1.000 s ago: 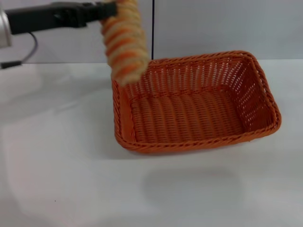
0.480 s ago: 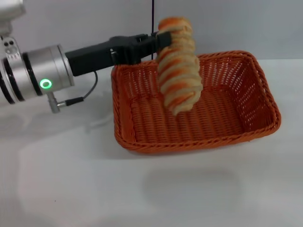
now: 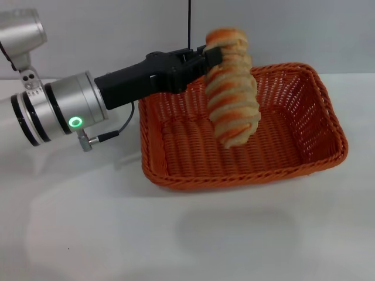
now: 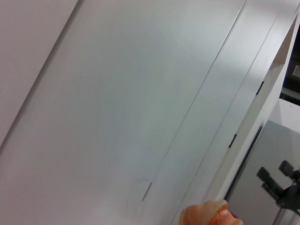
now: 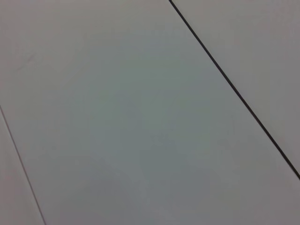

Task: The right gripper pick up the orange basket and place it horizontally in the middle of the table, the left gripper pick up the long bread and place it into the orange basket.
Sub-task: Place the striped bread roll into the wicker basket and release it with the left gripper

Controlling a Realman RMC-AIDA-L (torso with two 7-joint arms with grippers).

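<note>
The orange basket (image 3: 304,117) rests on the white table (image 3: 88,234), lying lengthwise across the middle, its inside bare. Above it hangs the long bread (image 3: 232,93), an orange-and-cream striped roll held nearly upright by its top end. My left gripper (image 3: 212,57), black fingers on a silver-grey arm reaching in from the left, is shut on that top end. In the left wrist view the tip of the long bread (image 4: 211,214) shows against the wall. The right gripper shows at the right edge of that view.
A pale grey wall (image 3: 293,29) with a thin dark vertical seam stands behind the table. The left arm's silver cuff (image 3: 58,111) with a green light hovers over the table's left side. The right wrist view shows only wall panels.
The left arm has carried the bread rightward and lower, from above the basket's left rim to over the basket's middle. The basket has not moved.
</note>
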